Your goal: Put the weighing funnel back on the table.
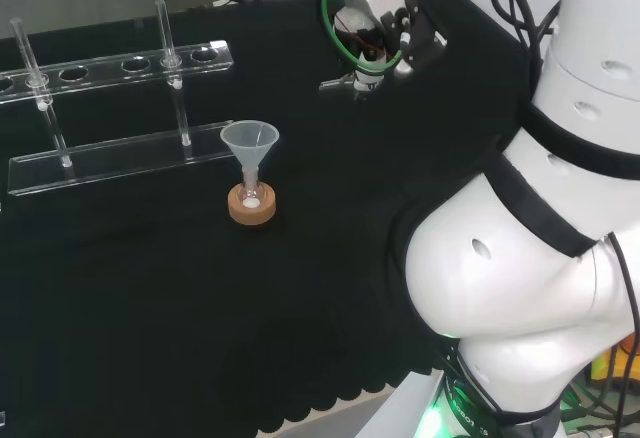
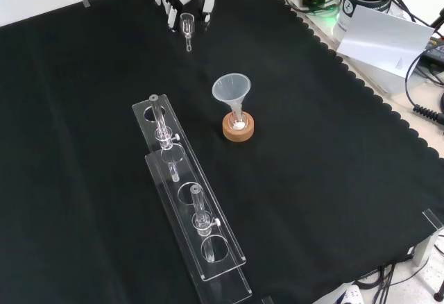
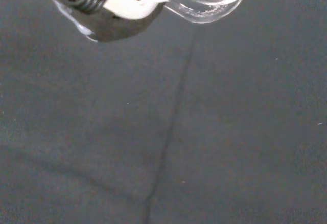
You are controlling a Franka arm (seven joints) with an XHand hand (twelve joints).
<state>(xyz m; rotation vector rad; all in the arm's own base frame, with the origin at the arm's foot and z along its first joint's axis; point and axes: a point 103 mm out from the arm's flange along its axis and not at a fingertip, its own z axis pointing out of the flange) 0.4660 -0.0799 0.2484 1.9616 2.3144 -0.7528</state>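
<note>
- at the left of the head view a clear rack (image 1: 120, 148) stands with thin glass tubes (image 1: 170, 43) upright in it. it is well apart from the work, so it is no obstacle if the descent goes straight down and does not drift that way.
- toward the middle the funnel (image 1: 250, 140) stands mouth up with its stem in a small flask (image 1: 251, 190) on a cork ring (image 1: 252, 208). it is top-heavy by the look of it, so i would set the piece down well clear of it.
- right of that is the weighing funnel (image 1: 340, 84), pinched between the curled fingers of the robot hand (image 1: 385, 18) with its stem pointing toward the view's left. it appears to hang above the counter (image 1: 150, 298), not touching it.
- the step in hand looks like the lowering. the wrist view shows bare black cloth with a faint crease (image 3: 168, 132) under the piece, so the landing spot seems free.
- to do it well, i would bring the piece down slowly until it meets the cloth, with the stem near level so it lies flat rather than landing on its tip.
- the fingers should part only once it rests there. a round glass body can roll, so the release should be gentle and the robot hand should lift straight up afterwards without brushing it.
- at the far right, the arm's big white links (image 1: 520, 258) are well off the landing spot.
</note>
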